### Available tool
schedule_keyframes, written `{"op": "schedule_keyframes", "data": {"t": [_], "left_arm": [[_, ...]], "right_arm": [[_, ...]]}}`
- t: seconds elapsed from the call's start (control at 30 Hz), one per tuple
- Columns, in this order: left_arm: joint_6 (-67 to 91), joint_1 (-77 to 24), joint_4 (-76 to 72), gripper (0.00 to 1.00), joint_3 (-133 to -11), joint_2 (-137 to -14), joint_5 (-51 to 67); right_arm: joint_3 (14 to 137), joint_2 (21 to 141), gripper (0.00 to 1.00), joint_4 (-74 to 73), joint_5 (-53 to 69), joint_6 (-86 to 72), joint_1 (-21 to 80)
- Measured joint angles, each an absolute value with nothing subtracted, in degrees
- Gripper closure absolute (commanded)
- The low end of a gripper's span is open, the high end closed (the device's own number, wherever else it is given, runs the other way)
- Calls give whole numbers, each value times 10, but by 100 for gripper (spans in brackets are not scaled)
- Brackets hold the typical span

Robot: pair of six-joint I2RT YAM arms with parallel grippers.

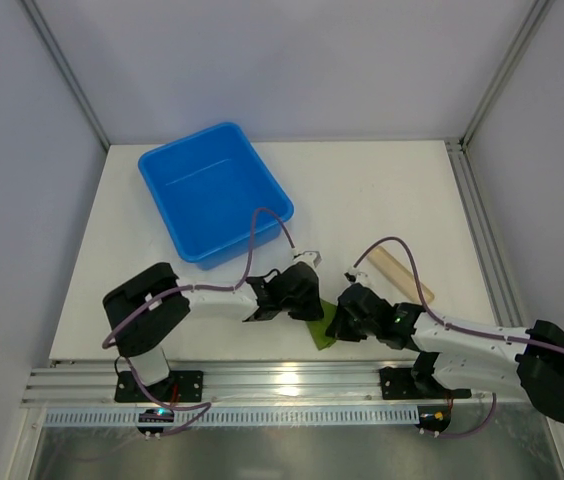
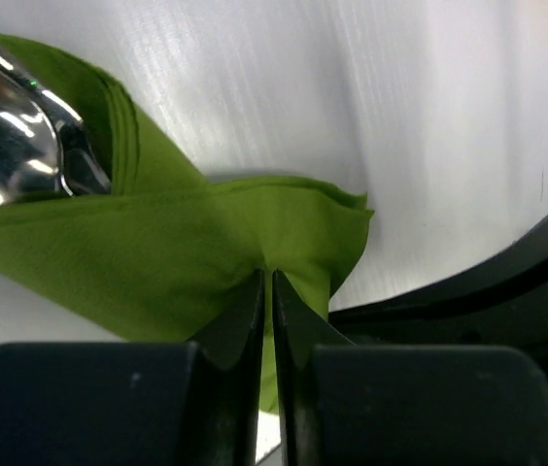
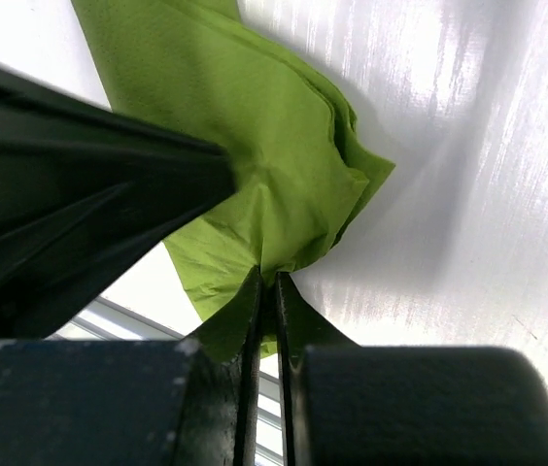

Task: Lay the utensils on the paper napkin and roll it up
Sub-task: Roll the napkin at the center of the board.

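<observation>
green napkin (image 2: pixel 157 243) folded over utensils (image 2: pixel 12 146); left gripper (image 2: pixel 266 286) and right gripper (image 3: pixel 266 286), on either side, each clamped on its edge. risk: opposed pulls tear the paper, or utensils slide out the open end.

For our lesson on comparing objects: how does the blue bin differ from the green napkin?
The blue bin is a rigid open tub; the green napkin is thin and folded. The bin stands untouched and empty farther back; the napkin lies near the front edge, pinched by the left gripper and right gripper, a shiny utensil tucked inside. Both rest on the white table.
</observation>
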State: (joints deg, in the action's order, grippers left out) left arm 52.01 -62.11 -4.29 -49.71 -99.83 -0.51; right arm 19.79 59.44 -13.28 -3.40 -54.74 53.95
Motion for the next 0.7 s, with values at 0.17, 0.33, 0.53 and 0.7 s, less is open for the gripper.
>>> {"op": "schedule_keyframes", "data": {"t": [0.17,0.33,0.53,0.7], "left_arm": [[514,-621,29,74,-501,-941,-30],[530,-613,84,71,-496,-876,-50],[577,-609,85,57,-422,-801,-51],[621,-609,71,43,-351,-768,-51]], "right_arm": [[194,575,96,-150,-36,-560,540],[194,565,96,-170,-37,-573,540],[194,565,96,-170,-32,-593,540],[194,561,96,-171,-23,-617,540]]}}
